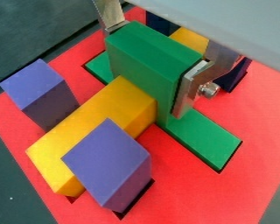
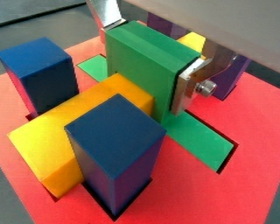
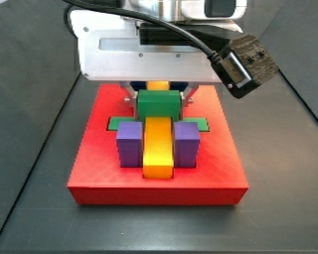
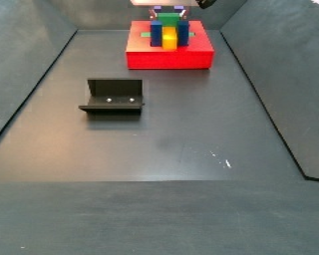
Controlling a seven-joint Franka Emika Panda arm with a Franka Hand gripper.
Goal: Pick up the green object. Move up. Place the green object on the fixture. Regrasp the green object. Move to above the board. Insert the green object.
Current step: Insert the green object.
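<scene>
The arm hung over the flat red slotted board (image 3: 108, 179), its gripper (image 1: 149, 54) pinching the bright green blocky plastic piece (image 1: 149, 70), lowered into the board's slot across the middle of the long yellow bar (image 3: 158, 149).

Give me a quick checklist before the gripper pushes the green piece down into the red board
1. Grip: gripper fingers clamp the green object on both sides: ok.
2. Position: green object over the board, across the middle of the yellow bar: ok.
3. Green object upright in both wrist views: ok.
4. Slot beneath shows green; fully seated: cannot tell.
5. Clearance from the neighbouring blue block: ok.
6. Fixture far from the board, out of the way: ok.
</scene>
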